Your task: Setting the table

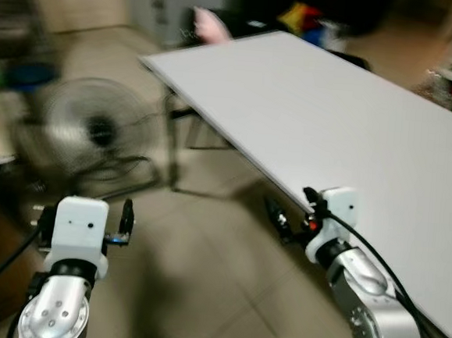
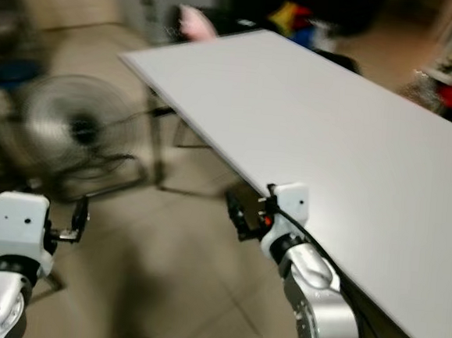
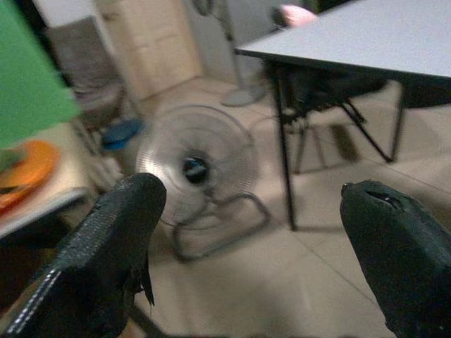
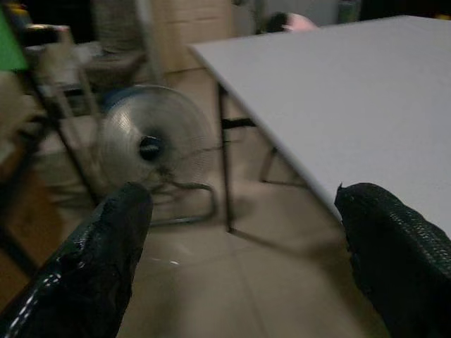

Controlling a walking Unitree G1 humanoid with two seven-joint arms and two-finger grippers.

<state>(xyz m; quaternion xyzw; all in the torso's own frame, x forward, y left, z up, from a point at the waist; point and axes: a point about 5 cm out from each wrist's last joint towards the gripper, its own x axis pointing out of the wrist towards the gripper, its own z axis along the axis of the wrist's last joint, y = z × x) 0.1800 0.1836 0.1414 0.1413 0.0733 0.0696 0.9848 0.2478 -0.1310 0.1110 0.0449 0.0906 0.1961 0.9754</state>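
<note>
The room had a tiled floor [image 1: 200,292], and the head views were blurred. Nearest the camera, both silver arms reached forward at low height. The left gripper [image 3: 246,232] hung above the floor with its two black fingers [image 3: 106,253] spread wide apart and nothing between them. The right gripper [image 4: 239,239] sat just beside the near edge of the white table [image 1: 347,124], above the level of the tabletop, its fingers likewise spread wide and empty.

The table, the surface to be set, ran from the lower right of the head views toward the upper left, resting on dark metal legs [image 3: 285,148]. Those legs were plainer in the left wrist view than from the head.

Farther left, a floor fan [image 1: 96,131] with a round wire cage stood on the floor, apart from the table. Both wrist views showed it between the fingers.

The left wrist view added an orange plate [image 3: 25,169] on a pale surface at the side, partly covered by a green shape too blurred to identify.

Beyond the far corner of the table lay a pink object [image 1: 212,25], with coloured clutter behind it.
</note>
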